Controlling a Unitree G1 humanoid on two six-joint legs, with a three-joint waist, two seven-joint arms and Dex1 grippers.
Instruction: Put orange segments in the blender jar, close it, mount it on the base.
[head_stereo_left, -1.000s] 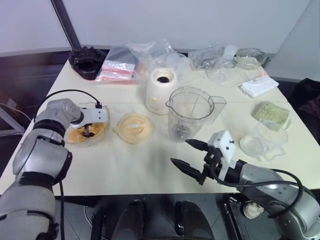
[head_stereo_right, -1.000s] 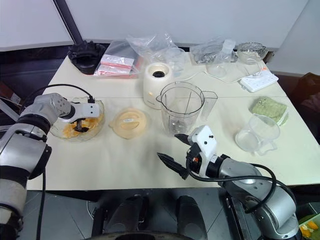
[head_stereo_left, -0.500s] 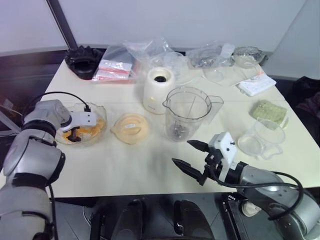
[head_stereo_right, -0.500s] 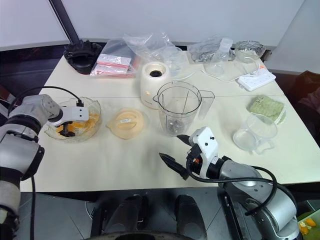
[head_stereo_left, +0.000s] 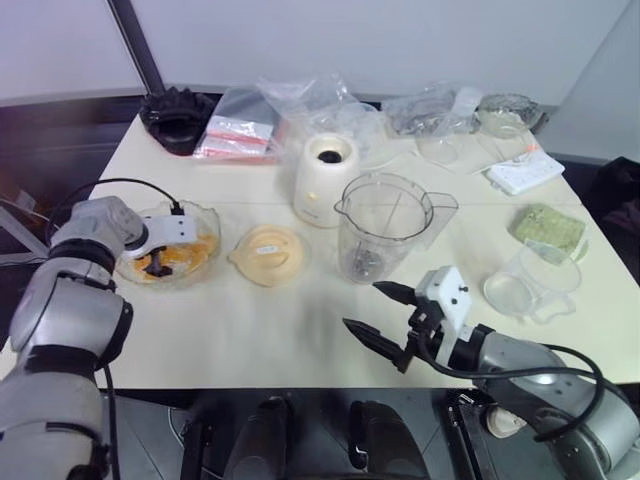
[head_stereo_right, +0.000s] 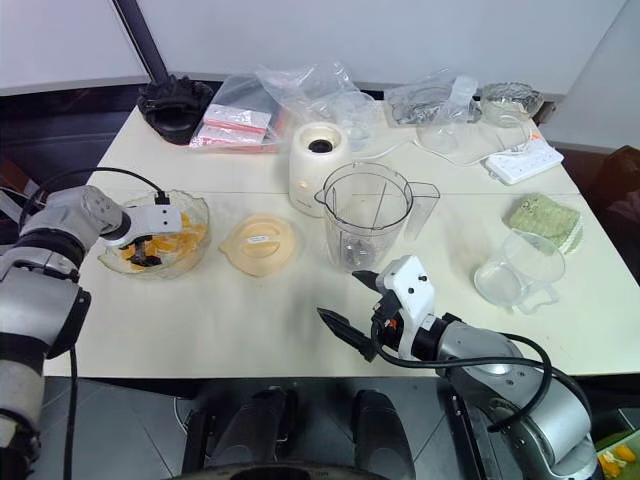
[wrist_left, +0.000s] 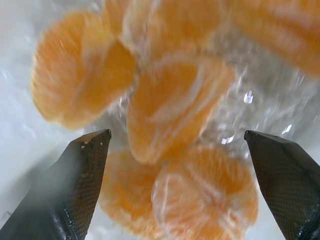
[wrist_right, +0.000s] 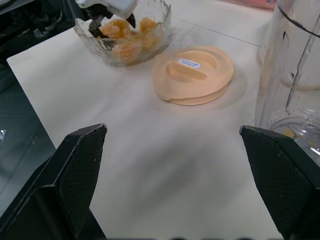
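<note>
Nothing on the bench has shifted in the last second; my left hand still dips into the glass bowl, fingers spread wide over the orange segments. The nearest segment lies between the fingertips, its long axis running roughly along them. My right hand hovers spread and empty, just in front of the blender jar, which stands upright, mouth up, beside the base. The peach lid sits between bowl and jar.
</note>
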